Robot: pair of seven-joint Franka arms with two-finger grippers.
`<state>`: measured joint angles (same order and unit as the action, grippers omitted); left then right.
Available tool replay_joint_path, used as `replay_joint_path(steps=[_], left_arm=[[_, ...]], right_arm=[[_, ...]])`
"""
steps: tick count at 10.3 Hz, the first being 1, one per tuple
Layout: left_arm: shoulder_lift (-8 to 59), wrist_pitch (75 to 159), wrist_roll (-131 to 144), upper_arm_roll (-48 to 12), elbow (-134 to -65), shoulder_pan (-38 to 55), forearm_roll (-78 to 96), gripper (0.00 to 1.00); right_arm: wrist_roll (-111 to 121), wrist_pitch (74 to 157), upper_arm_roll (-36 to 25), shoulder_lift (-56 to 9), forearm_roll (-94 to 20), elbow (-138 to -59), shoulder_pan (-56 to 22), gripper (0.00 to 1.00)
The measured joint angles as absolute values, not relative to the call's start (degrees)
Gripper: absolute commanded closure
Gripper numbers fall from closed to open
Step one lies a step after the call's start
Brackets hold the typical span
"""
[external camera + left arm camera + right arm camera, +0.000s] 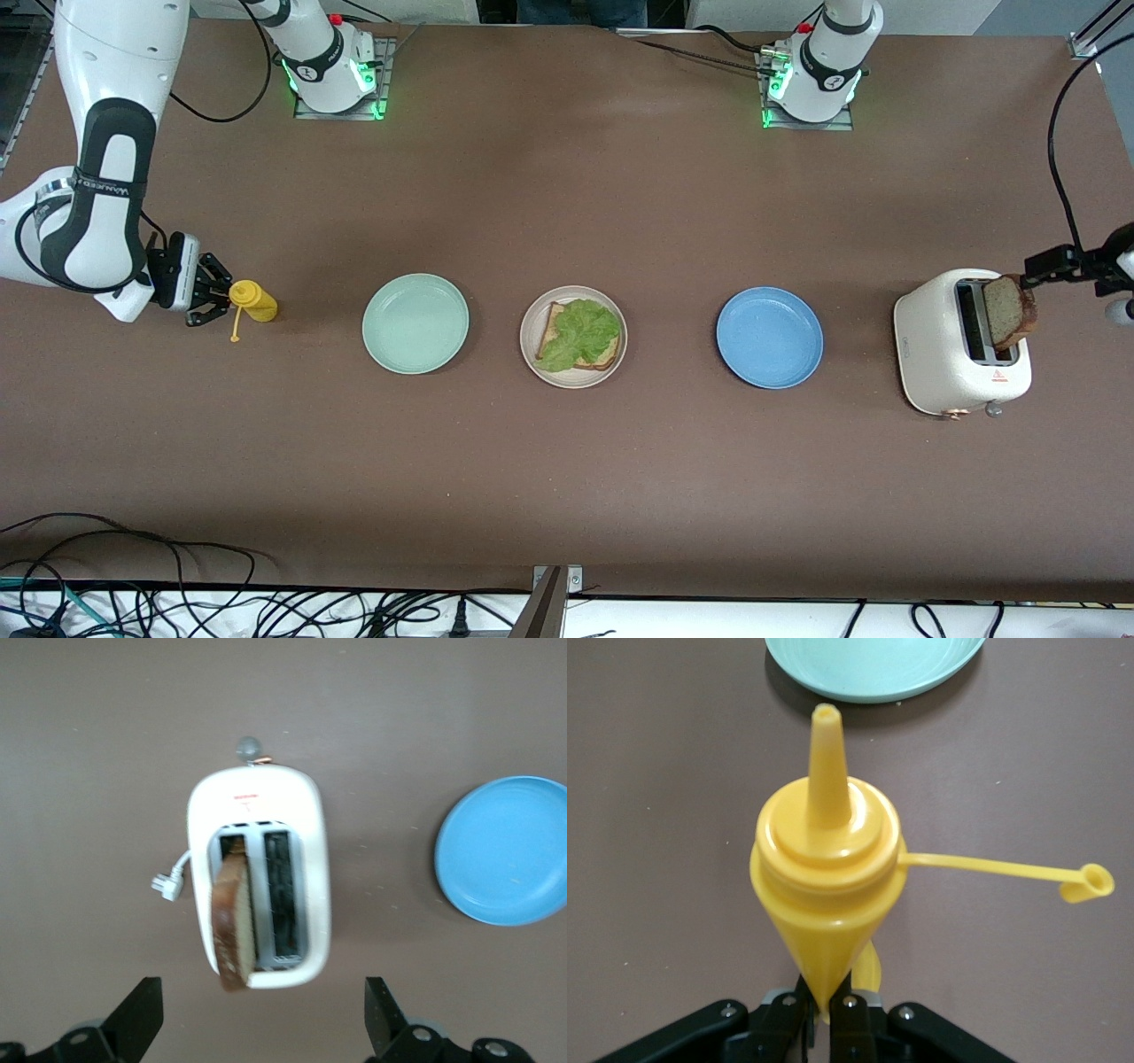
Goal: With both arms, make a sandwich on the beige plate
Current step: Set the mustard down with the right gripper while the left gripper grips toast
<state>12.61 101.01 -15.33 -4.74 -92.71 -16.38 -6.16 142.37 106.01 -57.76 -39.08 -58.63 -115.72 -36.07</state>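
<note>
Left tool [257,1028], spread wide, hangs directly over the toaster [961,341]; bread [233,921] stands upright below. Right tool [205,299] pinches mustard bottle [253,300].

Brown table [567,461] carries mint-green plate [415,322], beige plate [573,337] w/ bread and lettuce, blue plate [769,338]. White toaster [952,354] at left arm's end; yellow squeeze bottle [253,301] at right arm's end.

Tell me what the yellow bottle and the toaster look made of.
Yellow bottle: likely soft plastic, glossy, with a moulded nozzle and a thin tethered cap. Toaster: smooth cream shell, probably plastic or painted metal, with dark slots; one holds a bread slice.
</note>
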Motion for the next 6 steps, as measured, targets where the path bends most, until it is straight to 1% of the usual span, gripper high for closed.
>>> replay_joint_path(steps=[4, 5, 6], left_arm=[[20.6, 104.0, -15.3, -4.7, -92.7, -19.0, -6.4, 0.00], [21.6, 104.3, -15.3, -4.7, -92.7, -19.6, -6.4, 0.07], [22.4, 104.3, -15.3, -4.7, -92.8, -20.1, -6.4, 0.48]], right_arm=[[144.3, 104.8, -54.6, -38.5, -59.8, -115.3, -31.3, 1.00], [144.3, 104.7, -54.5, -38.5, -59.9, -115.3, -31.0, 0.73], [144.3, 104.7, -54.4, -38.5, -59.9, -115.3, -30.9, 0.57]])
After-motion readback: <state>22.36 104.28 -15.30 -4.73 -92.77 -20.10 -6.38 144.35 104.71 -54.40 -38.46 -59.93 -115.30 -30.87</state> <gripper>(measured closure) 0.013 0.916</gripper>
